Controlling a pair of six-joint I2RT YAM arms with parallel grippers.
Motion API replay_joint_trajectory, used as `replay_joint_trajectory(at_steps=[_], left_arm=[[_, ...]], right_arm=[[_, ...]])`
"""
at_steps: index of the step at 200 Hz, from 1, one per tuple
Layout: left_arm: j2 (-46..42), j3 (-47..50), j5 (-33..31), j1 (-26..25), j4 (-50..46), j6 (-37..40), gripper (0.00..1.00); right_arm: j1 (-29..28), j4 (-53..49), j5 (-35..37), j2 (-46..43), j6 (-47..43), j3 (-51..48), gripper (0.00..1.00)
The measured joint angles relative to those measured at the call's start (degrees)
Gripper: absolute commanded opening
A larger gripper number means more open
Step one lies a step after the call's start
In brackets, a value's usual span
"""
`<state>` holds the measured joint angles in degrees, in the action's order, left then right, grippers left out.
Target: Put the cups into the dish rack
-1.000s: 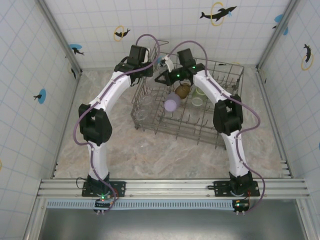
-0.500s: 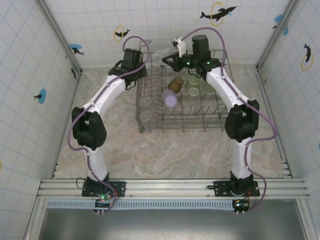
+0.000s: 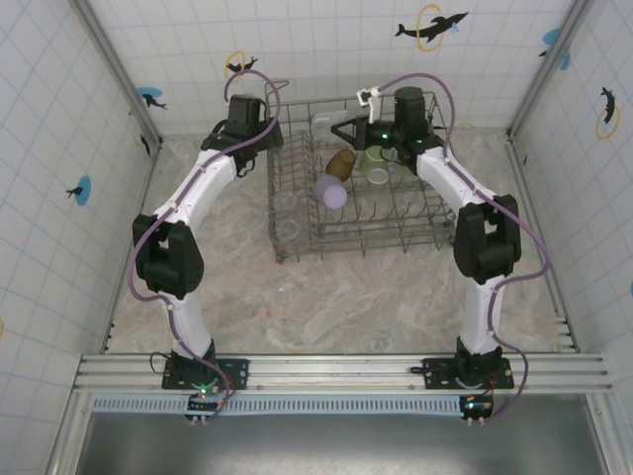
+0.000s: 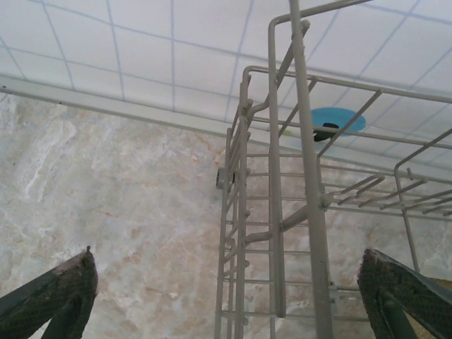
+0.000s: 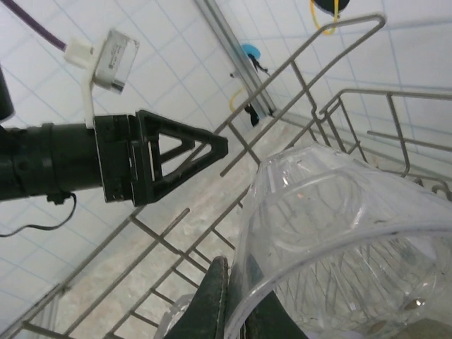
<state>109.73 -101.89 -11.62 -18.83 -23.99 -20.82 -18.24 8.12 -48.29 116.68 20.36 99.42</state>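
right wrist | R hand (image 5: 236,293) clamps clear cup (image 5: 339,233) rim | cup above-right

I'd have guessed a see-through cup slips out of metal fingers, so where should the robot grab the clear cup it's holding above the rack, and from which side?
Probably the rim wall, coming from the open-mouth side. The clear cup is wide and rounded, but its wall is thin. That lets the right gripper close on the wall, one side inside the cup and one outside, as it does here.
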Motion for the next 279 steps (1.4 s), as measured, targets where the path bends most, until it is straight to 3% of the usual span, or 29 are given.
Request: replay_joint_trajectory(at_steps=[41, 111, 150, 279], left_arm=[[-1.4, -6.9, 6.5, 0.0, -1.3, 3.5, 0.98], [-2.4, -10.6, 29.7, -0.2, 3.6, 0.2, 0.98], [0.6, -10.2, 38.3, -0.2, 8.3, -5.2, 0.98], [0.2, 1.0, 52.0, 3.6, 24.5, -20.2, 0.98]], right_arm=[[4.3, 20.4, -5.8, -0.5, 16.4, -5.1, 0.0], [3.9, 49.4, -12.2, 0.5, 40.0, -5.6, 0.0], [3.2, 52.2, -13.5, 1.9, 43.2, -5.7, 0.0], [3.7, 55.7, -14.5, 2.9, 44.6, -8.9, 0.0]])
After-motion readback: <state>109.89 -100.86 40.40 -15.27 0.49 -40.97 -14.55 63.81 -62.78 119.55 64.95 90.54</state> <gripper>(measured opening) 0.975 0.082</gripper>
